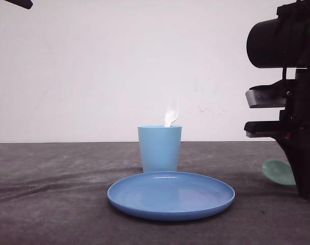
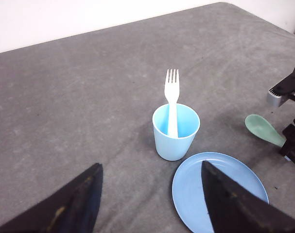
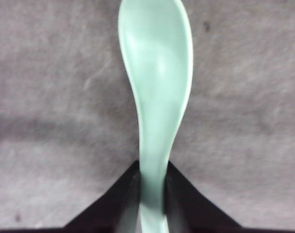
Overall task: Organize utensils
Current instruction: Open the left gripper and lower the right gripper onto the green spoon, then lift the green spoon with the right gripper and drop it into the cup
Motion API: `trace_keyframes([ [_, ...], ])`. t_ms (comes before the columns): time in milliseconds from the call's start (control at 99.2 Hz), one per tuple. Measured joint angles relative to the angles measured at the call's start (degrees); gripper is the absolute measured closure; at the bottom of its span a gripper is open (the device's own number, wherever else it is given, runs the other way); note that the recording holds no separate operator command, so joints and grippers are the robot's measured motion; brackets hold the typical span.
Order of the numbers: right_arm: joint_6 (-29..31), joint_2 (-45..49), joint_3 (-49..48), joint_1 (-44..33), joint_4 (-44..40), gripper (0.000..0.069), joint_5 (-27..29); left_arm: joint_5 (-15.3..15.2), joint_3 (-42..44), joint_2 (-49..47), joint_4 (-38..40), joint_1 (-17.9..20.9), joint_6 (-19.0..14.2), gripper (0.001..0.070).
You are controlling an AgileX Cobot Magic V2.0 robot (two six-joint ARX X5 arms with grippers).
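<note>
Our right hand (image 3: 152, 194) pinches the spoon (image 3: 157, 97) handle; we judge it light, stiff, slippery. Left hand (image 2: 149, 204) spread.

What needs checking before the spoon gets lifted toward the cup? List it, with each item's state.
1. Right gripper closed on the mint-green spoon handle: ok.
2. Spoon lifted off the table: cannot tell.
3. Light blue cup upright: ok.
4. Room in the cup beside the white fork: ok, the fork leans on the far wall.
5. Blue plate apart from the cup, nothing on it: ok.
6. Left gripper open, back from the cup: ok.
</note>
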Motion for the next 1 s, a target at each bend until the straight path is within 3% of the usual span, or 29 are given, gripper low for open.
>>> trace_keyframes([
  [222, 0.0, -8.3, 1.1, 1.7, 2.5, 0.0627, 1.0, 0.0, 0.0, -0.1, 0.0, 0.0, 0.0, 0.0321],
  [434, -1.4, -12.3, 7.5, 6.4, 10.3, 0.0652, 1.0, 0.0, 0.0, -0.1, 0.0, 0.0, -0.2, 0.0321],
  [696, -4.9, -9.8, 12.4, 13.0, 27.0, 0.0665, 1.0, 0.0, 0.0, -0.1, -0.5, 0.0, -0.7, 0.0321],
  [998, -6.9, -0.2, 13.9, 14.4, 35.7, 0.0665, 1.0, 0.0, 0.0, -0.1, -1.6, 0.0, -0.9, 0.0321],
])
